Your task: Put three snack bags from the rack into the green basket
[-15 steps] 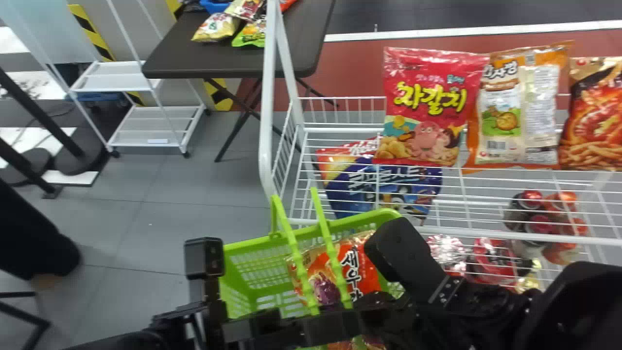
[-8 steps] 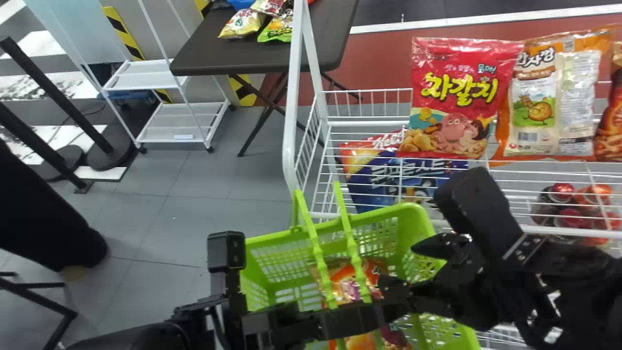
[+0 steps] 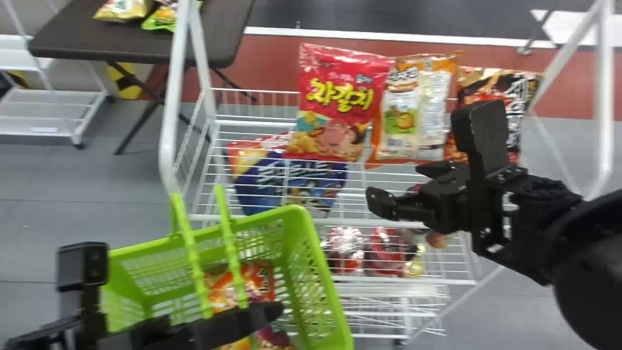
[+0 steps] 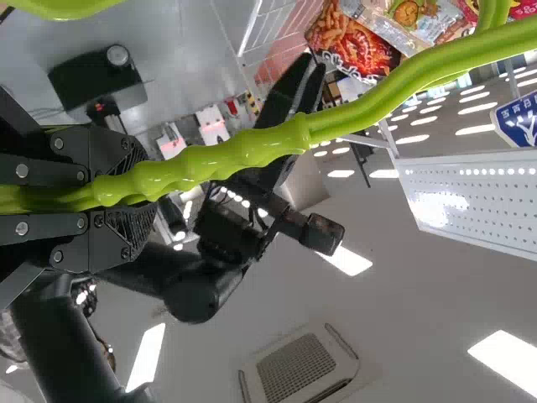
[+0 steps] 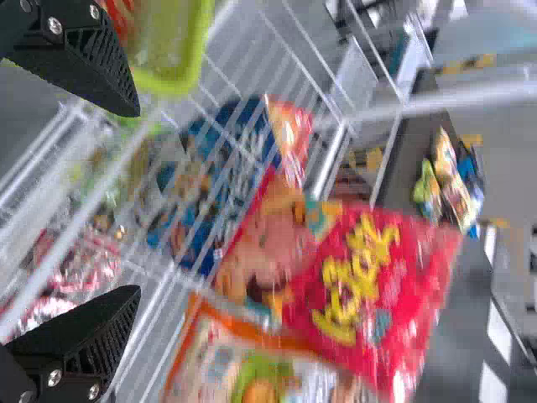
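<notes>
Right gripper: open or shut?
Open. In the right wrist view, the right gripper has its two black fingers standing well apart, no bag gripped between them.

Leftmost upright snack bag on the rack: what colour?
That bag is red, with large yellow lettering above a cartoon picture; the head view shows it best.

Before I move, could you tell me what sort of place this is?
Probably a store or mock-up shop: snack bags stand on a white wire rack, with a green basket near it.
</notes>
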You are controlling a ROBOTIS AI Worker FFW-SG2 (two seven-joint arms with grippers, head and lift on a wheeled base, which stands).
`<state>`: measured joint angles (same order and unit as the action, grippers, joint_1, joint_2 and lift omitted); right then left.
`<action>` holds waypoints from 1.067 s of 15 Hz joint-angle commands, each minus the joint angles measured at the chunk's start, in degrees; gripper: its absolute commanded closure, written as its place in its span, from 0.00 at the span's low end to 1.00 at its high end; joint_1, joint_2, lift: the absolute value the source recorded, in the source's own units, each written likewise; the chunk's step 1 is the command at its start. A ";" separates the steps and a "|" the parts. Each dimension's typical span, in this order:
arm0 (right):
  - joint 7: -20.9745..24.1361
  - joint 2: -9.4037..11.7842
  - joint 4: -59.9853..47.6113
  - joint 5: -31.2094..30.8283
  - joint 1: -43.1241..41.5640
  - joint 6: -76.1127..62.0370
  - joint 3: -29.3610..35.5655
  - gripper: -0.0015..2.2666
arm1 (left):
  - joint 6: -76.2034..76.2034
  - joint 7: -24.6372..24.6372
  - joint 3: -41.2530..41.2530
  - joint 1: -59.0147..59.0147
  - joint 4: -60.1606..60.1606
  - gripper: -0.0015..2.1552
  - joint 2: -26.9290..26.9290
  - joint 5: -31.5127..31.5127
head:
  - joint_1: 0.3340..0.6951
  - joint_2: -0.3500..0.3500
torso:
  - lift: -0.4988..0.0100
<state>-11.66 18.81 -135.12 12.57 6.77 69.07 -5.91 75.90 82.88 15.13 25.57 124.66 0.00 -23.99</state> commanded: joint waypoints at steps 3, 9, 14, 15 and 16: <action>0.06 -1.58 11.28 -0.27 -2.73 -14.09 4.06 0.03 | 0.00 0.09 -0.10 0.27 -0.03 1.00 0.15 0.00 | 1.00 0.27 | 0.98; 2.96 -2.81 27.89 -3.43 -9.94 -25.34 2.66 0.03 | 0.00 0.17 0.16 0.88 0.23 1.00 0.15 -0.09 | 1.00 0.19 | 0.98; 2.70 -2.90 34.57 -4.31 -13.80 -27.62 -0.51 0.14 | 0.00 0.35 0.07 1.15 0.32 1.00 0.15 -0.09 | 1.00 0.18 | 0.98; 2.52 -2.90 35.54 -4.31 -14.51 -27.62 -1.03 0.15 | 0.00 0.35 0.16 1.23 0.32 1.00 0.15 -0.09 | 1.00 0.19 | 0.98; 2.52 -2.90 36.15 -4.92 -15.03 -27.97 -1.30 0.19 | 0.00 0.35 0.25 1.23 0.32 1.00 0.15 -0.09 | 1.00 0.20 | 0.98</action>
<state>-9.10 15.91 -100.07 8.13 -7.40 41.46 -6.68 75.90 83.23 15.26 26.72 124.98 0.00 -24.08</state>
